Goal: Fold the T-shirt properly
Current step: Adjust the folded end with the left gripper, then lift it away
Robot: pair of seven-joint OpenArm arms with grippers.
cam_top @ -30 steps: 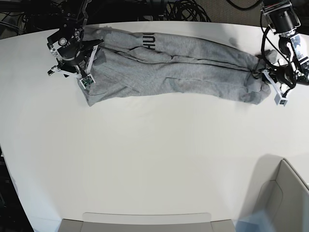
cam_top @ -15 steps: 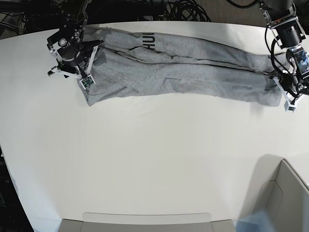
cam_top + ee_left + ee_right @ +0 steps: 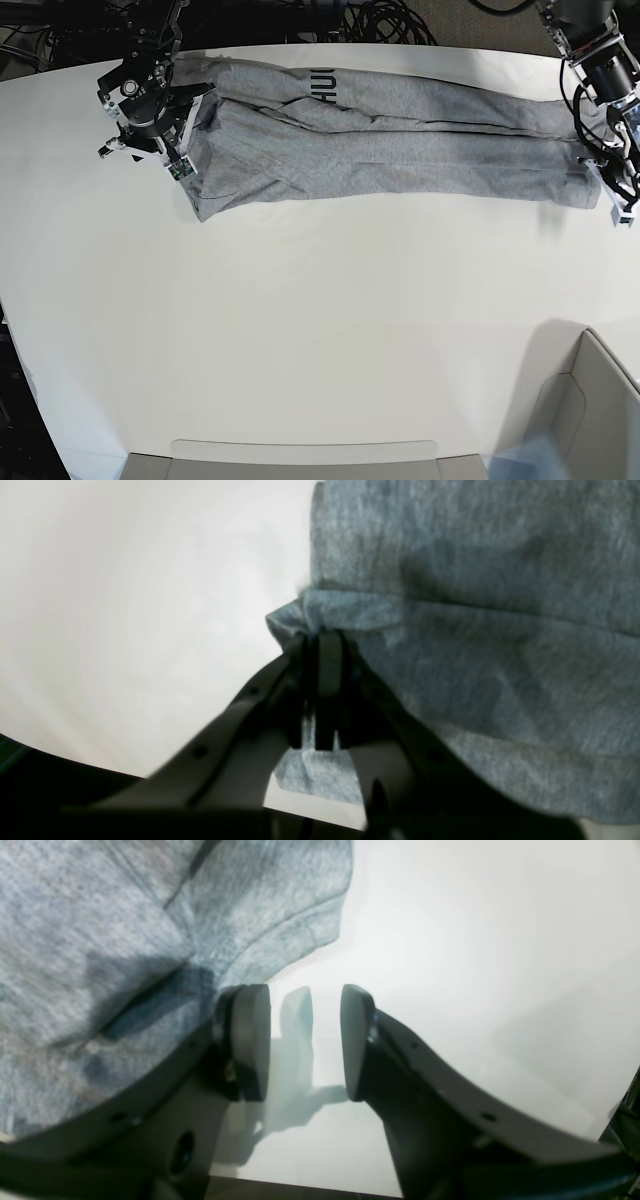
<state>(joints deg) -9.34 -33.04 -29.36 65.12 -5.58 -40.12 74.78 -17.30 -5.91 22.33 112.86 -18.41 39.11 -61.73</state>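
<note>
Across the top of the white counter [image 3: 320, 330] lies the shirt [image 3: 400, 140], pulled long. At far right the left fingers [image 3: 320, 645] pinch its end; at upper left the right fingers [image 3: 305, 1040] stand spread beside it. Stretching looks underway, so next the left fingers likely must let go of their end.
</note>
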